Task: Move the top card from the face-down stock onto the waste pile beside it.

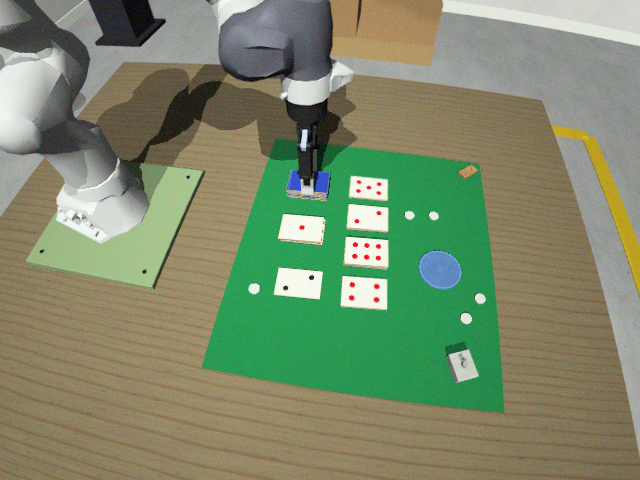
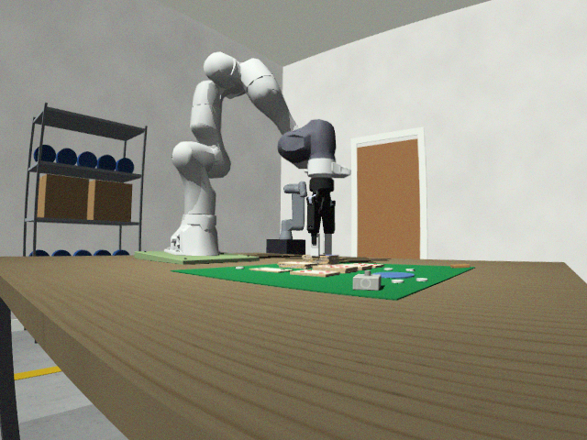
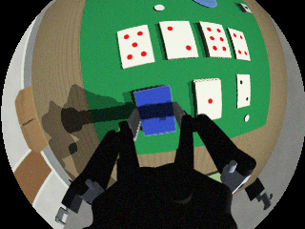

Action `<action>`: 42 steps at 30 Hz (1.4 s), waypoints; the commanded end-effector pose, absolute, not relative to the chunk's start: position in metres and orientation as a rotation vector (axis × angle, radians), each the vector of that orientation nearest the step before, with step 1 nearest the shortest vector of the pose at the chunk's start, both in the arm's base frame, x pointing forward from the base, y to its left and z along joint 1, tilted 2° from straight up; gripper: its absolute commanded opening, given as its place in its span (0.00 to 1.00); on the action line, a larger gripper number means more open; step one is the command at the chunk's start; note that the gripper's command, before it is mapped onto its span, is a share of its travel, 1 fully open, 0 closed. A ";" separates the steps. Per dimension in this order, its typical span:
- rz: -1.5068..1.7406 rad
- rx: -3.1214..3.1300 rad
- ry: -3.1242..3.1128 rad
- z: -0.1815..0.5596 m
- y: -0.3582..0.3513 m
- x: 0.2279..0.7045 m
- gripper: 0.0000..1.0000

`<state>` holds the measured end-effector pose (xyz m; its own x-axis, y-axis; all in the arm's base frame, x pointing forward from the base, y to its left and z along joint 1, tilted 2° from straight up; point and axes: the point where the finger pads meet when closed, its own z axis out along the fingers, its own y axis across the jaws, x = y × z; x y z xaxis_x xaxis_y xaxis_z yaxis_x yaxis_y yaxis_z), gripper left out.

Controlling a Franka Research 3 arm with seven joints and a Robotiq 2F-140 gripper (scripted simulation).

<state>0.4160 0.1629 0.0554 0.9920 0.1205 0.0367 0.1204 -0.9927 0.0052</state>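
The face-down stock (image 1: 308, 186) is a short stack with a blue top card, at the near-left corner of the green mat (image 1: 361, 268). The waste pile (image 1: 301, 228) lies beside it, showing one red pip. My gripper (image 1: 308, 189) stands straight down over the stock. In the wrist view my fingers flank the blue top card (image 3: 154, 110) and touch its two side edges. The card still lies flat on the stock. From the low side view the gripper (image 2: 320, 253) reaches down to the stack's top.
A card with two black pips (image 1: 298, 283) lies past the waste pile. A column of red-pip cards (image 1: 367, 242) runs alongside. A blue disc (image 1: 439, 269), white chips (image 1: 421, 214), a small grey block (image 1: 461, 365) and a cork piece (image 1: 467, 171) lie on the mat.
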 end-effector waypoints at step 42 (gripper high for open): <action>0.058 3.132 0.178 0.094 0.161 0.414 0.43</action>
